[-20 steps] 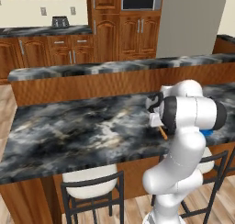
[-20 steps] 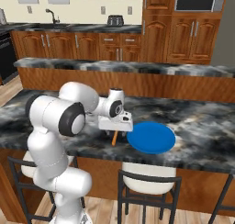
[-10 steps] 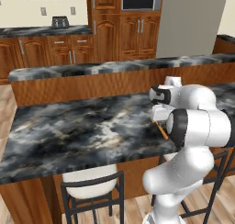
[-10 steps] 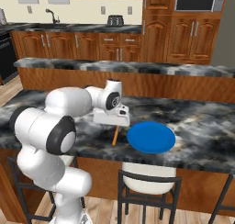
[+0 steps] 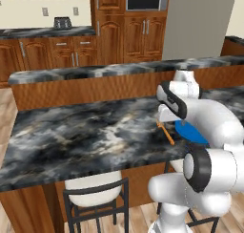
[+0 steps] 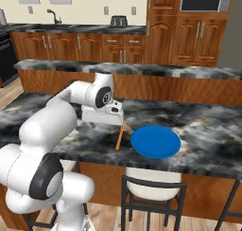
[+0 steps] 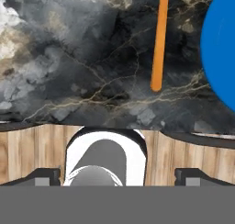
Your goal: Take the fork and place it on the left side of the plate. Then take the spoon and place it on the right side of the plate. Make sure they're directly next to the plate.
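Observation:
The orange fork (image 6: 120, 136) lies flat on the dark marble counter (image 6: 208, 126), just left of the blue plate (image 6: 155, 141) with a narrow gap between them. From the left base the fork (image 5: 166, 133) and the plate (image 5: 190, 132) show partly behind my arm. My gripper (image 6: 106, 121) hangs open and empty a little above the counter, up and left of the fork. In the hand view its fingertips (image 7: 43, 175) stand wide apart around the gripper (image 7: 117, 175), with the fork (image 7: 159, 39) and the plate's rim (image 7: 222, 48) beyond. The spoon is out of view.
A raised ledge (image 6: 142, 70) runs along the counter's far side. Stools (image 6: 151, 187) stand under the near edge, one also on the left (image 5: 95, 189). Bare marble stretches left of the fork (image 5: 86, 136) and right of the plate.
The hand has lifted slightly off the fork and the elbow has swung round to the near side. The fork and plate have stayed put.

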